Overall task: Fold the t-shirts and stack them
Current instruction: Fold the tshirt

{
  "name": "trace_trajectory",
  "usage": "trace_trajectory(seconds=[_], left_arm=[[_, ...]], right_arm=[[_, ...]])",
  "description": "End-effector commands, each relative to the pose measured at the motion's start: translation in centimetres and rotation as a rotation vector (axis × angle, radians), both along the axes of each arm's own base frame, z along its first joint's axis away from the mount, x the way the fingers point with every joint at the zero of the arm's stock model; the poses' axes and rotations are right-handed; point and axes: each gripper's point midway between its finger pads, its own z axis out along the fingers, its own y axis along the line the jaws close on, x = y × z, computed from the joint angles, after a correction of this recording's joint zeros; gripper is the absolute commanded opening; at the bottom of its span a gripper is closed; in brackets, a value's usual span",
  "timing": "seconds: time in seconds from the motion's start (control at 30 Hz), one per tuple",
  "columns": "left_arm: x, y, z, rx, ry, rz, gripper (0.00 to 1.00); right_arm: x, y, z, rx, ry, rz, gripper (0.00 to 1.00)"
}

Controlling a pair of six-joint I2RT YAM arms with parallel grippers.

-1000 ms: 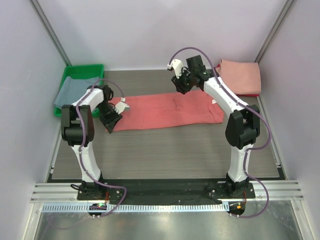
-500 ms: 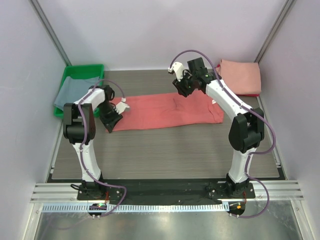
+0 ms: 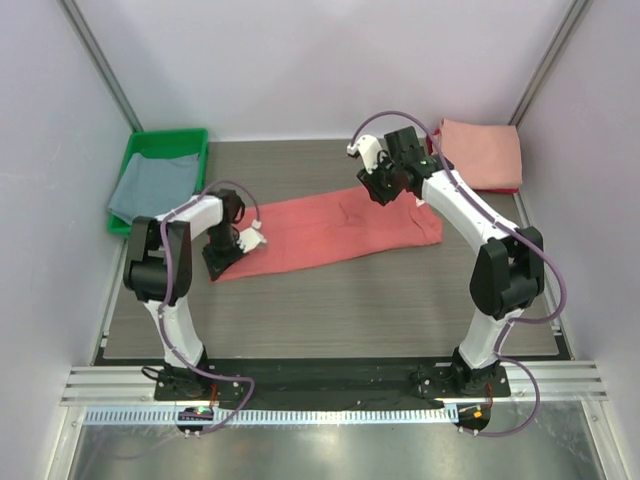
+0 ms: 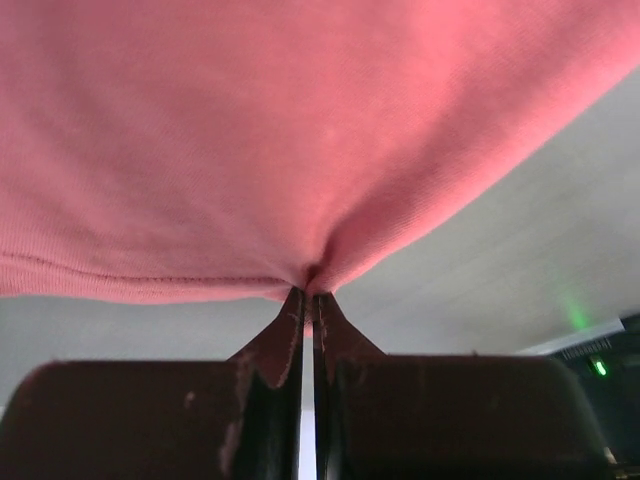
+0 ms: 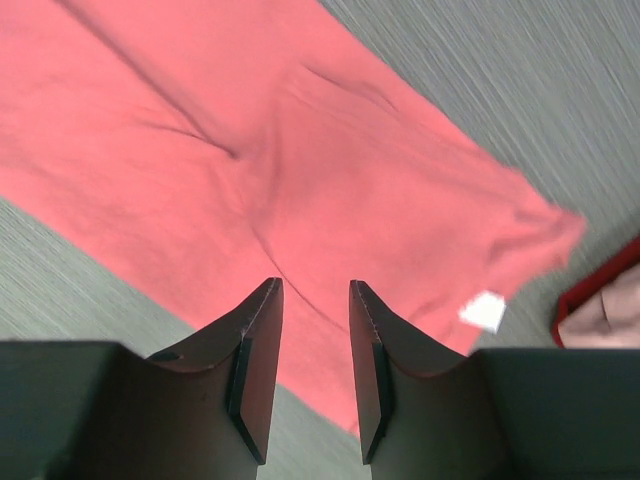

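Three t-shirts show from above: a long coral-red cloth t-shirt (image 3: 330, 228) lies as a lengthwise-folded strip slanting across the middle of the grey wood-grain table (image 3: 330, 310). A folded pale pink t-shirt (image 3: 482, 152) sits at the far right corner, and a grey-blue t-shirt (image 3: 150, 185) lies in the green plastic tray (image 3: 170, 137) at the far left. The left gripper (image 4: 308, 300) is at the strip's left end, its fingers pressed together on the hem, where the cloth bunches into the pinch. The right gripper (image 5: 315, 370) hangs over the strip's right part, its jaws a modest gap apart with nothing between them. A small white neck label (image 5: 483, 311) shows near the shirt's right end
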Motion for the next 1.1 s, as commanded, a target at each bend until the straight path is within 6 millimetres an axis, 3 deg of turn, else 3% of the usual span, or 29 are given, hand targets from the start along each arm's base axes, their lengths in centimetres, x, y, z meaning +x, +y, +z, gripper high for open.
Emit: trace_trajectory(seconds=[0.0,0.07,0.1,0.17,0.2,0.37,0.5,0.67,1.07], left_arm=[[-5.8,1.9,2.2,0.085,0.117,-0.061,0.0],[-7.4,2.4,4.5,0.104,0.104,-0.125,0.0],[-9.2,3.0,5.4,0.137,0.153,-0.168,0.0],[-10.5,3.2,7.6,0.145,0.12,-0.227,0.0],[-12.1,3.0,8.5,0.144,0.165,-0.269,0.0],[-15.7,2.0,11.8,0.13,0.084,-0.441,0.0],[-18.0,1.3,11.9,0.141,0.099,-0.498,0.0],[-19.3,-0.5,11.0,0.115,0.085,-0.491,0.01],[-19.3,-2.3,10.4,0.104,0.097,-0.492,0.01]], right_arm=[[-0.2,-3.3,2.7,0.001,-0.062,-0.141,0.38],[-0.3,-4.7,1.9,-0.015,-0.044,-0.18,0.38],[-0.1,-5.9,1.4,-0.02,-0.034,-0.21,0.38],[0.0,-6.8,0.3,-0.031,-0.004,-0.239,0.38],[0.2,-7.1,-0.1,-0.032,0.01,-0.256,0.38],[1.0,-7.3,-2.2,-0.042,0.064,-0.271,0.39],[1.3,-7.2,-5.2,-0.072,0.134,-0.266,0.39],[2.1,-7.6,-7.2,-0.12,0.155,-0.265,0.39],[6.1,-8.7,-9.8,-0.16,0.131,-0.287,0.39]])
